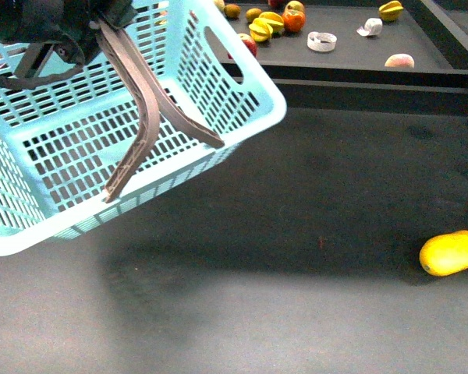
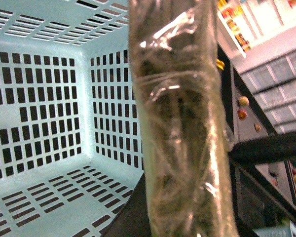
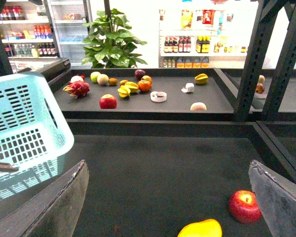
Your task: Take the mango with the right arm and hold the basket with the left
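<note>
Lying at 4 o'clock from the large light-blue slotted plastic basket (image 1: 218,93) in the front view, the smooth oval yellow-orange mango (image 1: 451,253) rested on the dark tabletop (image 1: 296,312), well apart from the basket, with its long axis near 9-to-3 o'clock. The right pincer (image 3: 167,165) gaped wide and empty with the mango between its fingers, so the right arm was judged nearer. The left pincer (image 1: 100,22) seemingly clamped the basket's light-blue rim, holding it tilted off the tabletop.

1. The left arm (image 1: 31,27) is seen as a bulky black casing.
2. Black cables (image 1: 23,79) are looped beside it.
3. The right gripper (image 3: 167,165) is fitted with two flat, dark grey fingers (image 3: 59,207), paler along the edges.
</note>
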Robot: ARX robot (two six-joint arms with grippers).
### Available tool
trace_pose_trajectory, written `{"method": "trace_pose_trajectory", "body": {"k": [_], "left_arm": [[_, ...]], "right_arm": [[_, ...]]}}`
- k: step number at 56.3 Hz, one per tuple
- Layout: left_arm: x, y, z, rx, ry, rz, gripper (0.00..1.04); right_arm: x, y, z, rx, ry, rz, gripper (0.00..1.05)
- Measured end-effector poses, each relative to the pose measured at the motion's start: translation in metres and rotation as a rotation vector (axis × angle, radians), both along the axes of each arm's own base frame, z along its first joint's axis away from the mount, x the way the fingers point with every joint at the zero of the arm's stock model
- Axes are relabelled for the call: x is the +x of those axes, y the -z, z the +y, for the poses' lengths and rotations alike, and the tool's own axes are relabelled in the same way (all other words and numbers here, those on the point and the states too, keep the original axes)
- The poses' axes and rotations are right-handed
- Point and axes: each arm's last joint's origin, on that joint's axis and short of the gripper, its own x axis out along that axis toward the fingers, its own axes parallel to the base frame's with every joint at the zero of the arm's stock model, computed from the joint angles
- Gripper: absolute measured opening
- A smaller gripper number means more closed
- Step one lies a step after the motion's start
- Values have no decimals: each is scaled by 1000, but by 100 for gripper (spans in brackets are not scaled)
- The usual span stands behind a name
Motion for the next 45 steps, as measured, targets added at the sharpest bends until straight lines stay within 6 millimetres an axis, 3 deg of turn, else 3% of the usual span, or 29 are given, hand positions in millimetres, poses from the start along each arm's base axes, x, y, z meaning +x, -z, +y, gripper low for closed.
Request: {"method": "trace_pose_trajectory", "body": {"k": [25, 37, 45], "left_arm": [[-68, -3, -63, 195, 419, -211, 9], [-84, 7, -74, 274, 523, -230, 9], [-84, 9, -75, 282, 500, -234, 9]], "right_arm": [[0, 0, 0, 0, 0, 0, 97], [0, 0, 0, 0, 0, 0, 97], [0, 0, 0, 0, 0, 0, 97]]}}
